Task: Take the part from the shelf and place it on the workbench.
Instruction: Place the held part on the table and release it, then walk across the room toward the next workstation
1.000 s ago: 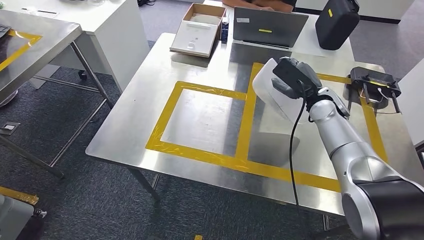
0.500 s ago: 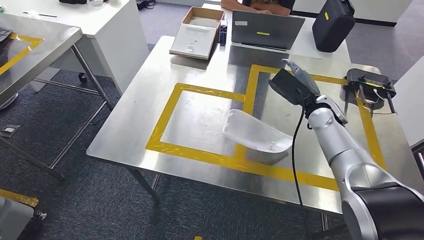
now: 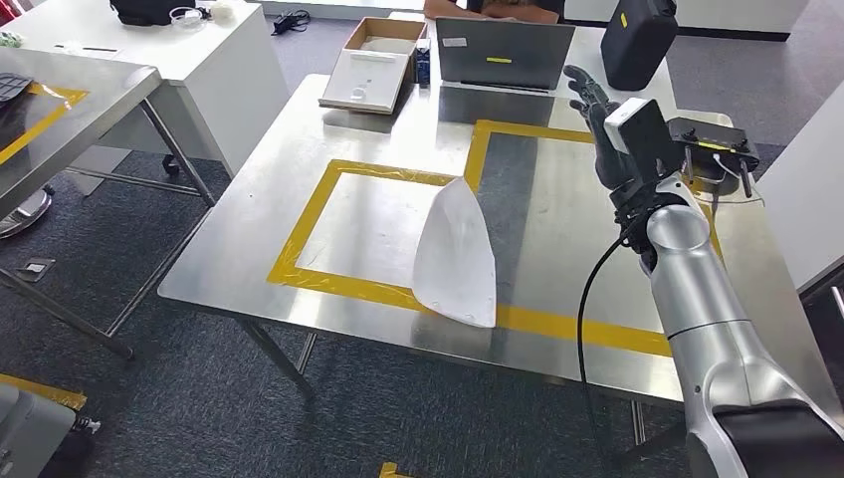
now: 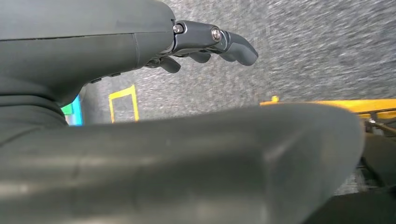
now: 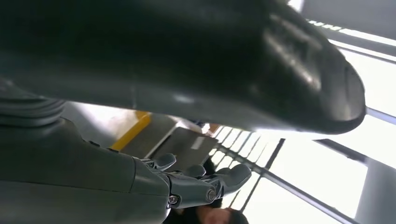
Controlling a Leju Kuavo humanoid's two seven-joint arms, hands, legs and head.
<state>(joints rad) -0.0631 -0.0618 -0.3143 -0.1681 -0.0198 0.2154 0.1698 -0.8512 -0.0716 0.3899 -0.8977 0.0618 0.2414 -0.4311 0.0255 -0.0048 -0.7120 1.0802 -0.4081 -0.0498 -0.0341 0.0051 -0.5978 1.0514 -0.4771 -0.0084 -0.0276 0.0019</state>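
Note:
The white curved part [image 3: 457,255] lies on the steel workbench [image 3: 557,219], across the yellow tape between the two marked squares. My right hand [image 3: 602,119] is raised above the bench's far right side, fingers spread, nothing in it, well apart from the part. In the right wrist view its fingers [image 5: 201,184] are apart and hold nothing. My left hand [image 4: 205,44] hangs over the grey carpet with its fingers loosely extended and nothing between them.
A grey laptop [image 3: 503,55], an open cardboard box [image 3: 375,65] and a black case [image 3: 637,40] stand at the bench's far edge. A black device with cables [image 3: 712,144] sits at the right. A person sits behind the laptop. Another steel table [image 3: 60,110] stands to the left.
My right hand has let go of the white part, which dropped onto the bench and tipped over the tape. The hand rose. The camera view shifted slightly.

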